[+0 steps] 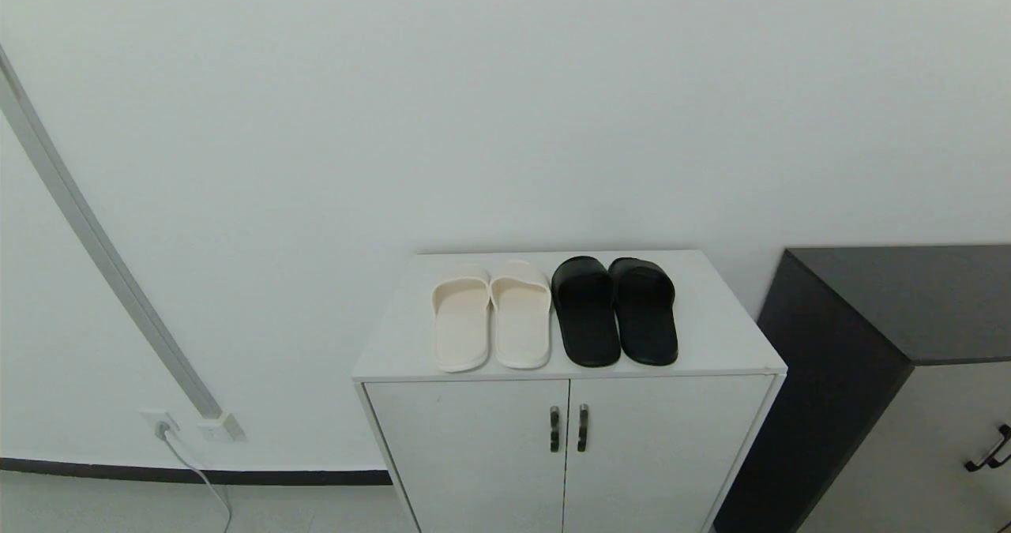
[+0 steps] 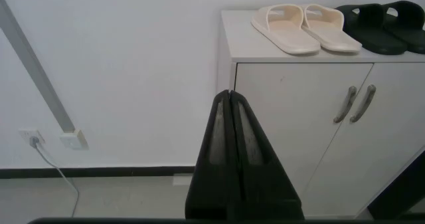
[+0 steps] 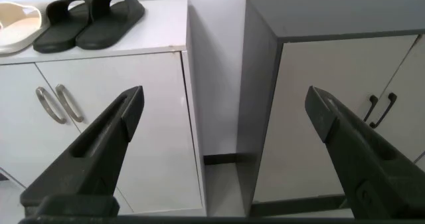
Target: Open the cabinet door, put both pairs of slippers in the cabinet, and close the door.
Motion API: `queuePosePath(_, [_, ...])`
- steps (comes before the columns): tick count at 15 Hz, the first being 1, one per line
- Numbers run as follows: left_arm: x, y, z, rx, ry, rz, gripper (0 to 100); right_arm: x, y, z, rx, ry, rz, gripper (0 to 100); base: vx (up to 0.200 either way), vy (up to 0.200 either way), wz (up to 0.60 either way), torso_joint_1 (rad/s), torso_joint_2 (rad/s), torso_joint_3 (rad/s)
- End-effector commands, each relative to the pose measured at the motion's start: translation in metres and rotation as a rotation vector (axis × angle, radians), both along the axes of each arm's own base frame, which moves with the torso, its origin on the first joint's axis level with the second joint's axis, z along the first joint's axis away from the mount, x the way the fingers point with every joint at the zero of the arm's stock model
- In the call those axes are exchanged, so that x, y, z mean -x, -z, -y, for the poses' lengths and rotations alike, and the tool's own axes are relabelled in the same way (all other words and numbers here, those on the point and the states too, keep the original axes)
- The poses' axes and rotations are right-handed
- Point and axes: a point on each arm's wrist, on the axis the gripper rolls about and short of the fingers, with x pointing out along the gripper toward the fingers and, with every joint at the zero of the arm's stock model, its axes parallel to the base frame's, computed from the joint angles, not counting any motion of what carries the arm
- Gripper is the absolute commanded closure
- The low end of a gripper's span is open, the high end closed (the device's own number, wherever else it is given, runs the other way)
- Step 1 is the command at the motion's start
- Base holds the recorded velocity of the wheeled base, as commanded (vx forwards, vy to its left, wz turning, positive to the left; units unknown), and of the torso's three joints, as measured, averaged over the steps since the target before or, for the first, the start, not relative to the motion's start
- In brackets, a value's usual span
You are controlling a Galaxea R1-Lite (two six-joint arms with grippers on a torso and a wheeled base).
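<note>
A white two-door cabinet [image 1: 474,454] stands against the wall, both doors shut, with two metal handles [image 1: 567,428] at the middle seam. On its top lie a cream pair of slippers [image 1: 491,324] on the left and a black pair [image 1: 616,320] on the right, side by side. My left gripper [image 2: 230,98] is shut and empty, low in front of the cabinet's left door [image 2: 299,117]. My right gripper [image 3: 222,104] is open and empty, facing the gap between the white cabinet's right door [image 3: 133,131] and the dark cabinet. The slippers also appear in the left wrist view [image 2: 305,28] and the black pair in the right wrist view [image 3: 86,18].
A dark grey cabinet [image 1: 885,359] with black handles [image 1: 987,450] stands close to the right of the white one. On the left wall are a slanted grey cable duct [image 1: 87,233], a socket [image 1: 160,422] and a cable running to the floor.
</note>
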Motion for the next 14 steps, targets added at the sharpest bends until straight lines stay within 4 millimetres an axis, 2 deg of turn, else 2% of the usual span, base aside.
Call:
queuePosePath(1, [0.000, 0.000, 0.000, 0.004, -0.002, -0.001, 100, 0.000, 0.000, 0.000, 0.000, -0.001, -0.001, 0, 0.000, 0.000, 0.00, 0.000, 0.00, 0.000])
queuePosePath(5, [0.000, 0.000, 0.000, 0.001, -0.002, -0.001, 100, -0.001, 0.000, 0.000, -0.017, 0.005, -0.011, 0, 0.000, 0.000, 0.00, 0.000, 0.00, 0.000])
queuePosePath(6, [0.000, 0.000, 0.000, 0.001, 0.000, -0.001, 100, -0.004, -0.011, 0.000, -0.032, 0.014, -0.029, 0, 0.000, 0.000, 0.00, 0.000, 0.00, 0.000])
queuePosePath(7, [0.000, 0.000, 0.000, 0.001, 0.000, -0.001, 100, 0.003, -0.067, 0.000, -0.131, 0.004, 0.102, 0, 0.000, 0.000, 0.00, 0.000, 0.00, 0.000])
queuePosePath(8, [0.000, 0.000, 0.000, -0.001, 0.000, -0.001, 100, -0.012, -0.075, -0.001, -0.146, -0.032, -0.066, 0, 0.000, 0.000, 0.00, 0.000, 0.00, 0.000])
queuePosePath(9, [0.000, 0.000, 0.000, -0.002, 0.003, -0.001, 100, -0.029, -0.071, -0.002, -0.098, -0.094, -0.207, 0, 0.000, 0.000, 0.00, 0.000, 0.00, 0.000])
queuePosePath(10, [0.000, 0.000, 0.000, -0.010, 0.004, -0.001, 100, -0.055, -0.065, -0.005, -0.083, -0.199, -0.353, 0, 0.000, 0.000, 0.00, 0.000, 0.00, 0.000])
queuePosePath(12, [0.000, 0.000, 0.001, -0.046, 0.023, -0.003, 100, -0.107, -0.072, -0.020, -0.088, -0.336, -0.414, 0, 0.000, 0.000, 0.00, 0.000, 0.00, 0.000])
queuePosePath(14, [0.000, 0.000, 0.001, -0.063, 0.029, -0.004, 100, -0.147, -0.073, -0.055, -0.075, -0.337, -0.423, 0, 0.000, 0.000, 0.00, 0.000, 0.00, 0.000])
